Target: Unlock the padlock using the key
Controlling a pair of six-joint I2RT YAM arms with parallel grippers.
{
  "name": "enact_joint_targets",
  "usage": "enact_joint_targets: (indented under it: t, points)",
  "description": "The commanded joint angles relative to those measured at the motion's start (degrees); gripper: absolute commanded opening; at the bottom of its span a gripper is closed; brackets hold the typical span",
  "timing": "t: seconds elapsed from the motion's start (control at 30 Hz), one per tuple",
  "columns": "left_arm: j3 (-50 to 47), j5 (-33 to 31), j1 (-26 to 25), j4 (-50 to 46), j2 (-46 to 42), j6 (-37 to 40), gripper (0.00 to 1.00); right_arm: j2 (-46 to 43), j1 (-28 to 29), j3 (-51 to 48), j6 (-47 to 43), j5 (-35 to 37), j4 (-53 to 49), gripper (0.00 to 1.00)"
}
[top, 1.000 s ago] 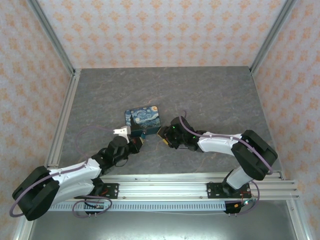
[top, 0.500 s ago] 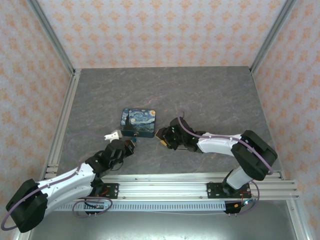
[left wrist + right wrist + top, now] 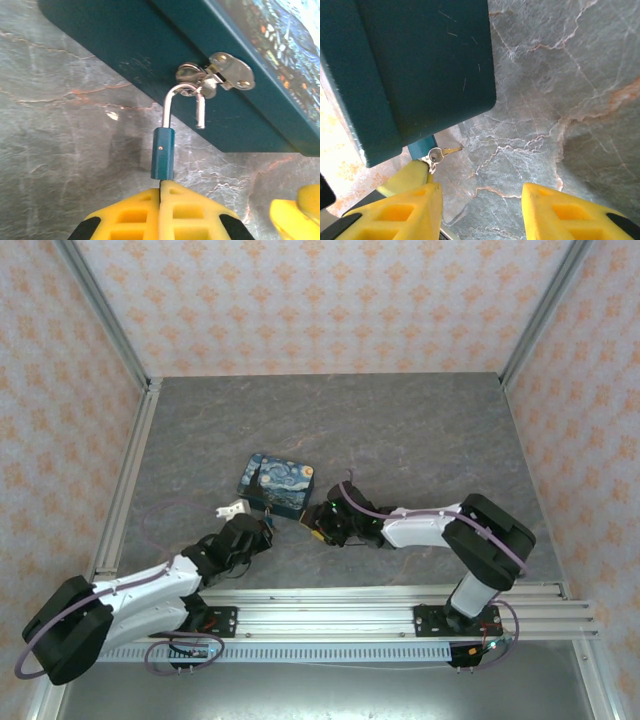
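item: padlock (image 3: 163, 153) — tiny, teal-blue body, seen edge-on.
location: against the near side of the painted box (image 3: 277, 483). its silver shackle (image 3: 166, 112) is hooked through the box's hasp (image 3: 230, 70), and one shackle leg stands free of the body.
holder: left pincer (image 3: 160, 189), closed, yellow tips clamped on the padlock's lower end.
key (image 3: 437, 155): small, silver head, brassy blade, just beside the padlock body by the box's corner. whether it sits in the lock cannot be told.
right pincer (image 3: 480, 194): fingers apart, bare worktop (image 3: 420, 430) between them, gripping nothing, near the box's right corner.
obstructions: the box's dark wall hides most of the padlock from the right wrist — both pincers crowd close at that edge.
surrounds: patterned walls (image 3: 300, 300); metal rail (image 3: 400, 612) along the near edge.
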Motion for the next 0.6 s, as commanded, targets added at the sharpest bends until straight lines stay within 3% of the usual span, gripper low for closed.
enact_joint_targets:
  t: [0.0,0.27,0.57]
  points:
    - [2.39,3.46,0.63,0.62,1.89,2.29,0.0,1.37,0.28,1.04,0.24,-0.39,3.24,0.46]
    - [3.0,5.96,2.17,-1.01,1.18,2.9,0.0,4.55,0.35,1.38,1.37,-0.38,7.08,0.45]
    - [2.65,10.77,9.46,-7.28,-5.41,6.3,0.0,1.42,0.34,0.08,-0.58,3.5,3.97,0.45]
